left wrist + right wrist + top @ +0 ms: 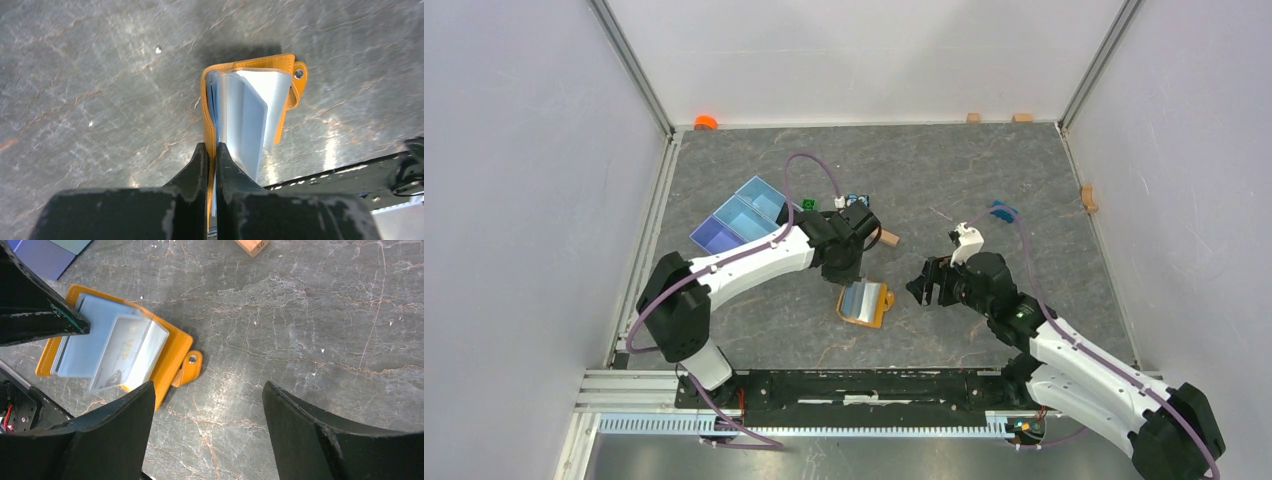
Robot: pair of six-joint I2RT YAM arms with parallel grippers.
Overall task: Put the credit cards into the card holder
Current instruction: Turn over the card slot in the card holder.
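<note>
Rail (874, 385) of black metal runs just on the near side of the card holder (865, 304), so there is little room to pull that way. The card holder is held open above the table (984, 170), orange cover down and clear pockets up. The left gripper (212, 148) is squeezed tight on 1 edge of the cover, on the side away from the rail. A thin light blue sheet is in the pinch too, and I cannot tell if it is a card or a pocket. The right gripper (208, 386) is wide open with nothing in it, just to the right of the card holder. 1 pale credit card (122, 352) rests on the pockets. I cannot tell if it is all the way in. I think the good way is to hold the cover down flat and push the card in slow and straight. Right of the card holder there is open room to move. Beyond the card holder sit a wood block (890, 238) and a blue tray (742, 217), so moves that way should be short
</note>
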